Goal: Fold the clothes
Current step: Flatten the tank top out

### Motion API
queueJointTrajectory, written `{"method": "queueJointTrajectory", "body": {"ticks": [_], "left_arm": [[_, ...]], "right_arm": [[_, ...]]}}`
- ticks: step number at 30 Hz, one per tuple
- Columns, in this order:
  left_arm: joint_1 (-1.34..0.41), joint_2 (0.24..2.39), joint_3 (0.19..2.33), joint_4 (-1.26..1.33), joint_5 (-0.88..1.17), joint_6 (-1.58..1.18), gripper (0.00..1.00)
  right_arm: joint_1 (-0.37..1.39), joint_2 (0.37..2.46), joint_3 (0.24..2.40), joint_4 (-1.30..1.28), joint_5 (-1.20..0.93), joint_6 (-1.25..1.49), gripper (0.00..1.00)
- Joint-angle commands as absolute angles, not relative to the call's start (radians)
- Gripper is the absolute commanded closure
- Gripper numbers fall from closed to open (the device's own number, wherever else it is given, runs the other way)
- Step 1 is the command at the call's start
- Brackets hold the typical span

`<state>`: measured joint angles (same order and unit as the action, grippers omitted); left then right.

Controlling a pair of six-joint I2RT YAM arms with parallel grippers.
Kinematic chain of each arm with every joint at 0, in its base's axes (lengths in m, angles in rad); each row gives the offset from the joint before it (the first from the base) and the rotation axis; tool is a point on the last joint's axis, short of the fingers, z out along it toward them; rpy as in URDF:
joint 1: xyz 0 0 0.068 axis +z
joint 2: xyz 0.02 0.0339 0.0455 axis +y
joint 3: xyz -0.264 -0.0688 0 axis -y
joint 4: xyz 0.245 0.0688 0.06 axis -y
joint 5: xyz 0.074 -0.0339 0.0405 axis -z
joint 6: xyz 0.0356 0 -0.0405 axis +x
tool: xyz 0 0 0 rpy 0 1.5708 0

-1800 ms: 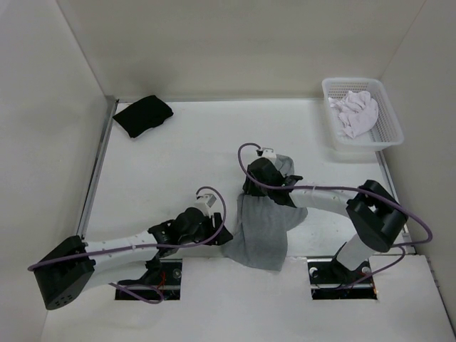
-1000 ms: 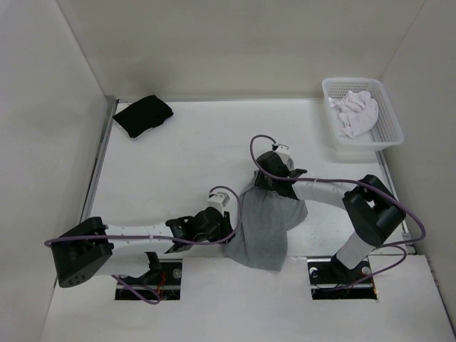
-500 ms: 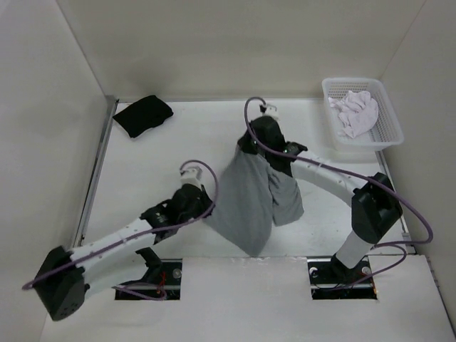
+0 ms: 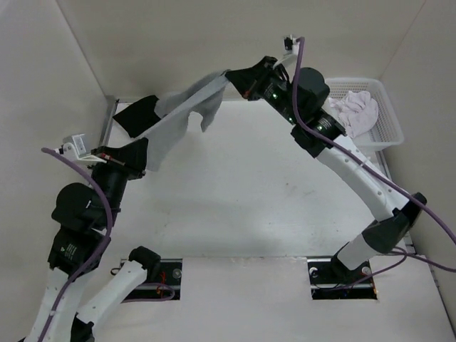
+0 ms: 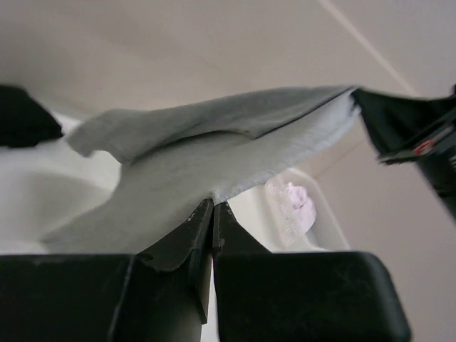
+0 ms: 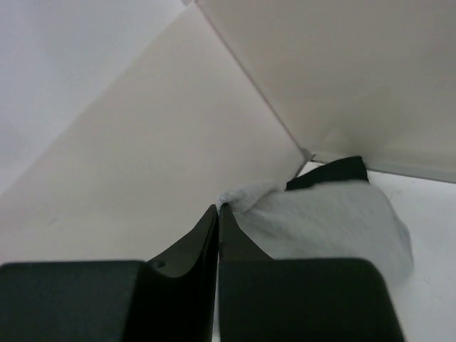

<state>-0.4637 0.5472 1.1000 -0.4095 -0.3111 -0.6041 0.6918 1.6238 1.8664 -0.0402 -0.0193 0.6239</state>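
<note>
Overall, the counter point(image 4: 235, 206) still carries the black garment. The light-grey T-shirt appears fully aloft, stretched over the counter's far-left part. Note its long axis: it slants from the left fingers point(image 5: 205, 222), low by the left wall, up to the right fingers point(image 6: 211, 224), high against the back wall. Neither arm is nearer, since each set of fingers is clamped together on an edge of the fabric. A loose flap droops from the upper half. To lay it flat, I judge you must carry the span toward the middle. The basket point(image 4: 388, 135) at far right stands well apart, with the white garment point(image 4: 356, 110) inside. The black garment point(image 4: 132, 117) lies under the span, where it could get caught.
</note>
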Motion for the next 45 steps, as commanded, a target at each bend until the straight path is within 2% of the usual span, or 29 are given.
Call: {"method": "queueJointTrajectory", "body": {"ticks": [1, 6, 8, 10, 11, 14, 17, 20, 22, 24, 25, 26, 28, 31, 33, 38, 45], "left_arm": [[-0.510, 0.566, 1.154, -0.445, -0.292, -0.558, 1.00], [-0.721, 0.667, 1.007, -0.332, -0.164, -0.600, 0.96], [-0.858, 0.727, 0.896, -0.225, -0.201, -0.635, 0.93], [-1.011, 0.832, 0.797, -0.079, -0.270, -0.684, 0.84], [-1.081, 0.906, 0.769, -0.004, -0.299, -0.690, 0.80], [-1.208, 1.150, 0.770, 0.164, -0.336, -0.722, 0.66], [-1.245, 1.302, 0.828, 0.219, -0.310, -0.752, 0.63], [-1.211, 1.296, 0.824, 0.219, -0.324, -0.759, 0.63], [-1.152, 1.249, 0.781, 0.212, -0.357, -0.770, 0.63], [-1.083, 1.197, 0.738, 0.186, -0.394, -0.794, 0.62], [-1.038, 1.166, 0.714, 0.164, -0.414, -0.808, 0.62], [-0.988, 1.138, 0.689, 0.141, -0.431, -0.819, 0.62], [-0.877, 1.083, 0.635, 0.095, -0.457, -0.837, 0.62], [-0.696, 1.019, 0.549, 0.039, -0.472, -0.864, 0.62], [-0.590, 1.012, 0.509, 0.025, -0.468, -0.870, 0.62], [-0.437, 1.141, 0.511, 0.040, -0.465, -0.810, 0.62], [-0.387, 1.261, 0.546, 0.058, -0.537, -0.761, 0.58]], "right_arm": [[0.656, 1.516, 1.670, 0.118, -0.095, 0.603, 0.98], [0.494, 1.437, 1.138, 0.438, -0.172, 0.698, 0.96], [0.411, 1.460, 1.010, 0.529, -0.204, 0.751, 0.95], [0.313, 1.509, 0.927, 0.598, -0.236, 0.796, 0.91], [0.268, 1.531, 0.904, 0.612, -0.247, 0.816, 0.86], [0.174, 1.565, 0.867, 0.618, -0.259, 0.833, 0.60], [0.143, 1.525, 0.809, 0.601, -0.250, 0.822, 0.51], [0.148, 1.439, 0.732, 0.552, -0.210, 0.810, 0.52], [0.165, 1.367, 0.668, 0.505, -0.158, 0.802, 0.64], [0.237, 1.316, 0.618, 0.427, -0.111, 0.798, 0.84], [0.278, 1.307, 0.606, 0.370, -0.082, 0.792, 0.89], [0.333, 1.310, 0.601, 0.315, -0.043, 0.784, 0.90], [0.440, 1.333, 0.600, 0.221, 0.039, 0.759, 0.86], [0.582, 1.385, 0.589, 0.155, 0.148, 0.755, 0.63], [0.637, 1.425, 0.594, 0.124, 0.189, 0.752, 0.56], [0.666, 1.457, 0.629, 0.084, 0.203, 0.756, 0.55], [0.682, 1.534, 0.690, 0.035, 0.143, 0.741, 0.59]]}}
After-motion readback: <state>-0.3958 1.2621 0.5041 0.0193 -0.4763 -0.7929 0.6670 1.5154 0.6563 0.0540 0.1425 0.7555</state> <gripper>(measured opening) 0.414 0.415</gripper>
